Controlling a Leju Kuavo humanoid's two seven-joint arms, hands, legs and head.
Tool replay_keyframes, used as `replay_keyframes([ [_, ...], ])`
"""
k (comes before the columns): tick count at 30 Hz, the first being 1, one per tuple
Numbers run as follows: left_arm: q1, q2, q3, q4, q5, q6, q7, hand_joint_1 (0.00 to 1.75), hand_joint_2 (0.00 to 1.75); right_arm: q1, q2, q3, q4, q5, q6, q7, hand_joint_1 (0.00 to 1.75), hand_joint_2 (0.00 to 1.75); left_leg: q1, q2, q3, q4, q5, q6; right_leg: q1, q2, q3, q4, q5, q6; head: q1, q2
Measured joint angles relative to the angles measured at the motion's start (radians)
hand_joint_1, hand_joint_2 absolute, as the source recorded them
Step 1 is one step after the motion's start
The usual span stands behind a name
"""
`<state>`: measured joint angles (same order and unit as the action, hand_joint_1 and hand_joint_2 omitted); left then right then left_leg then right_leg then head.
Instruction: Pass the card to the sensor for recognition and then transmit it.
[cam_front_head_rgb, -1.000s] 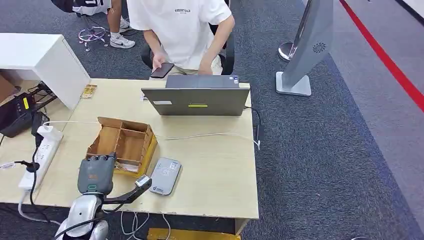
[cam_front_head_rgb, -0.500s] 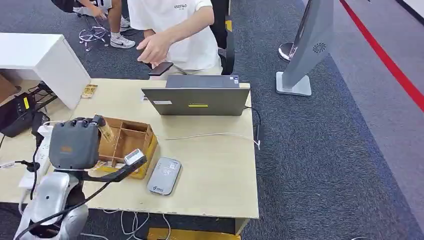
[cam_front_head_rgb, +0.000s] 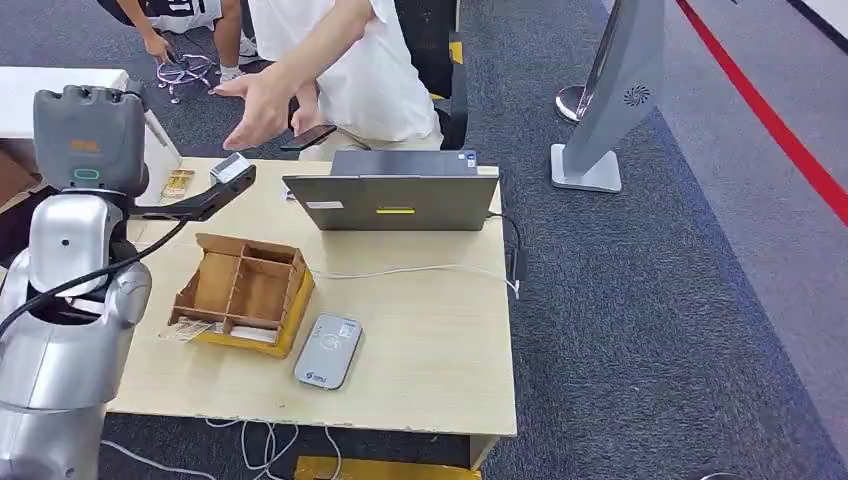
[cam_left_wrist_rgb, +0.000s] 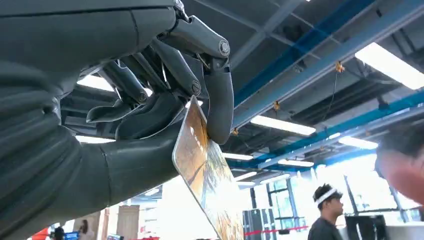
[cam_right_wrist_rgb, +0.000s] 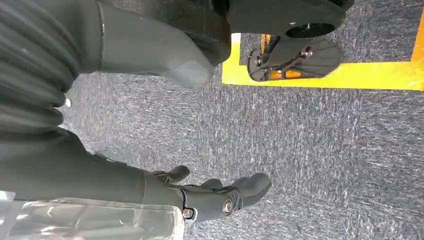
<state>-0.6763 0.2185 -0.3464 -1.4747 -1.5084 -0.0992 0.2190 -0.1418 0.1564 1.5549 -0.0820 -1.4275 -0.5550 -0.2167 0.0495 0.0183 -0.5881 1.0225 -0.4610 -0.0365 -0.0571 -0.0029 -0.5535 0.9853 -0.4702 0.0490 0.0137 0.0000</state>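
Golden card (cam_left_wrist_rgb: 207, 170) is pinched by the left hand (cam_left_wrist_rgb: 165, 85), upper left; it should be steadied toward the person's hand (cam_front_head_rgb: 255, 110). The right hand (cam_right_wrist_rgb: 220, 192) hangs released.

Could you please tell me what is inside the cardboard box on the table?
The cardboard box is split by dividers into open compartments; the large ones look bare, but the narrow front ones hold pale, flat card-like pieces. Its near wall hides the front strip of the closest compartments, so something more lying there cannot be ruled out.

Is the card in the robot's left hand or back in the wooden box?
In the left hand: the card is pinched between thumb and a finger, raised well above the wooden box.
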Motion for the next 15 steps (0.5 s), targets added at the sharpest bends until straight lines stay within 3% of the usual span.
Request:
replay_keyframes([
  [11,-0.005,0.001,0.0,0.02,0.0,0.001,0.0,1.75,1.75,0.001,-0.001,0.0,0.0,0.0,0.0,0.005,0.0,1.75,0.0,0.0,0.0,0.0,0.0,0.0,0.0,0.0,0.0,0.0,0.0,0.0,0.001,0.0],
  [12,-0.01,0.01,0.0,0.069,0.0,0.004,0.0,0.0,1.75,0.002,-0.003,0.0,-0.002,-0.005,0.0,0.016,0.0,1.75,0.0,0.0,0.0,0.0,0.0,0.0,0.0,0.0,0.0,0.0,0.0,0.0,0.0,0.0],
  [15,0.045,0.04,0.0,0.099,0.0,0.038,-0.031,0.0,1.75,0.034,-0.033,0.0,-0.003,0.034,0.0,-0.037,0.0,1.75,0.0,0.0,-0.001,0.0,0.0,0.0,0.0,-0.001,-0.001,0.0,0.0,0.0,0.001,0.0],
])
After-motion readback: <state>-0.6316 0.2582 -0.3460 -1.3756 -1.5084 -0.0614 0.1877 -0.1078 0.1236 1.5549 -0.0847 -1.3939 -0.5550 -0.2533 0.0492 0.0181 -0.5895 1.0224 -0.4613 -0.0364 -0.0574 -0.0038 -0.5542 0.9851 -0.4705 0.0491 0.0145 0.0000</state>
